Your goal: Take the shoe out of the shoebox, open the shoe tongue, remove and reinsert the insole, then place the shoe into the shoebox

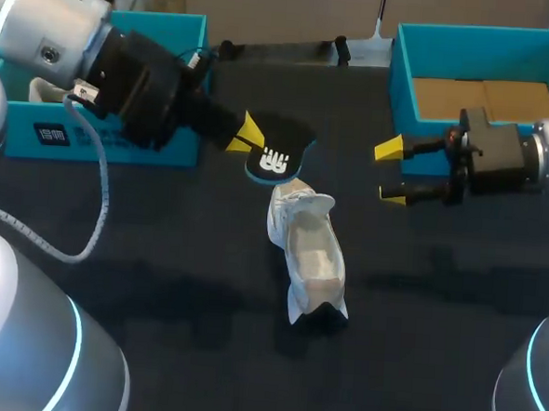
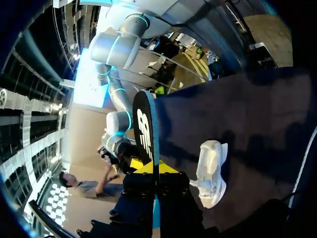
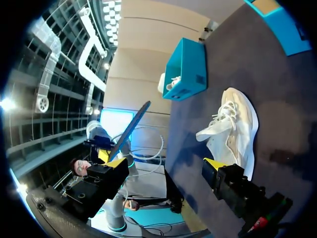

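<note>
Shoe (image 1: pixel 311 254) is out of the box, mid-table; tongue looks pulled open, though that's hard to confirm from above. Insole (image 1: pixel 278 152) is out, pinched edge-on in the left gripper (image 1: pixel 249 137), just above the shoe's far end. Right gripper (image 1: pixel 388 172) is spread wide and empty, beside the shoe, not touching. Remaining: reinsert the insole, return the shoe to the shoebox (image 1: pixel 402 78).

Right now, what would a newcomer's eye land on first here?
The black insole stands out first, pinched in the left gripper and held in the air. Right by it, the white shoe lies in the middle of the dark table. The right gripper hangs open and empty beside the shoe.
</note>
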